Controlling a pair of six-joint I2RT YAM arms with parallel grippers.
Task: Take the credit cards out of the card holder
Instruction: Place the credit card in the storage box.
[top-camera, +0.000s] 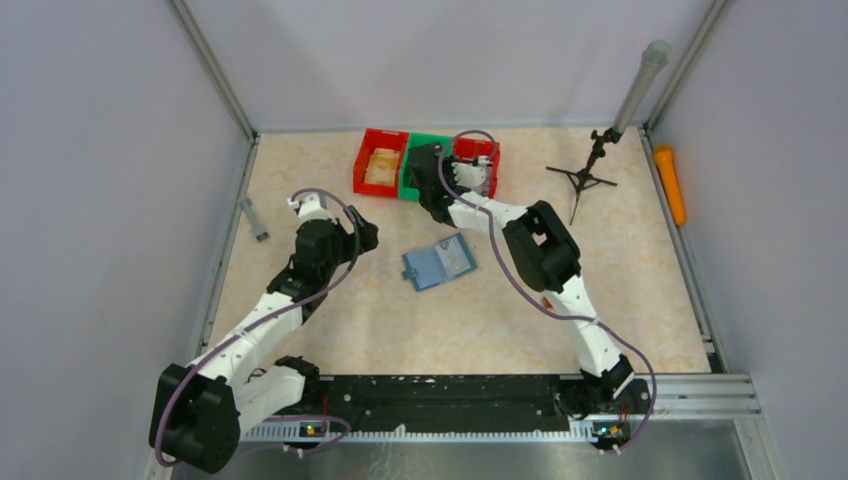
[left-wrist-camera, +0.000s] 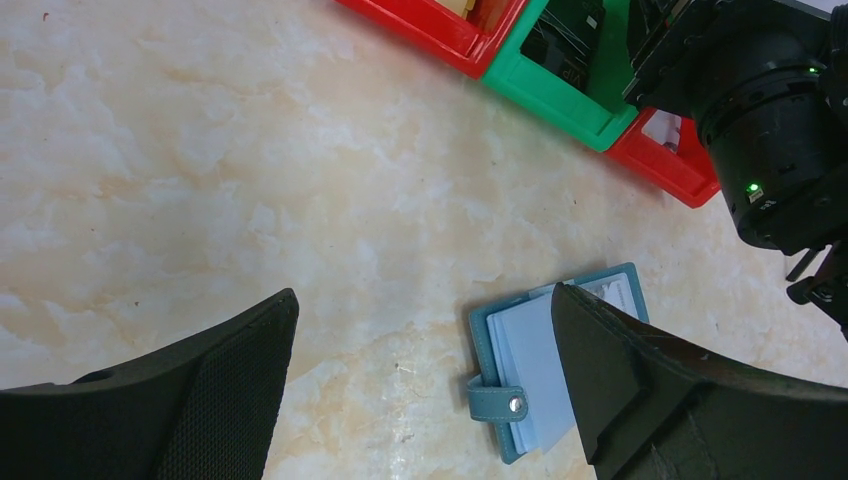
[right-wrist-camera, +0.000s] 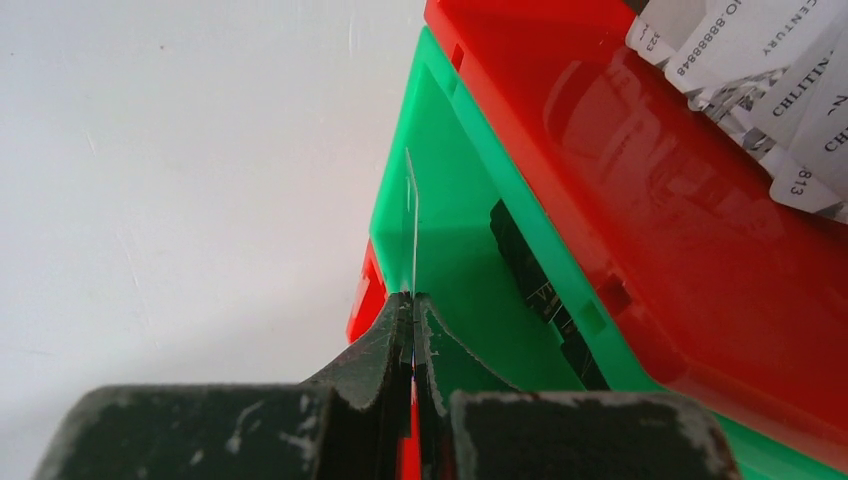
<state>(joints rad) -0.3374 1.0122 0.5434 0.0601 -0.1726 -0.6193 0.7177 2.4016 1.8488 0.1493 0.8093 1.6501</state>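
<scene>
A small flat teal-blue folding card holder (top-camera: 438, 262) lies opened out on the marbled beige desk (top-camera: 330, 300). It sits near the middle, between the two arms and well short of the bins at the far side. Its paler blue-grey inside faces up, and its snap strap (left-wrist-camera: 497, 403) sticks out from one edge. The left gripper (left-wrist-camera: 422, 300) hangs above the desk with its jaws spread wide and nothing between them. In the left wrist view the card holder sits just beside the right-hand finger (left-wrist-camera: 640, 400), which hides part of it. The right arm reaches to the back of the desk, where a green plastic bin (top-camera: 407, 183) stands between two red plastic bins (top-camera: 362, 165) (top-camera: 494, 165), all three touching side by side. The right gripper (right-wrist-camera: 412, 298) is clamped tight on a thin flat credit card (right-wrist-camera: 412, 220). The card is seen edge-on, so its face and colour cannot be made out, and it stands upright above the open green bin. Inside that bin, dark cards (right-wrist-camera: 540, 295) lean against the wall next to the right-hand red bin. That red bin holds white printed slips (right-wrist-camera: 760, 60).
</scene>
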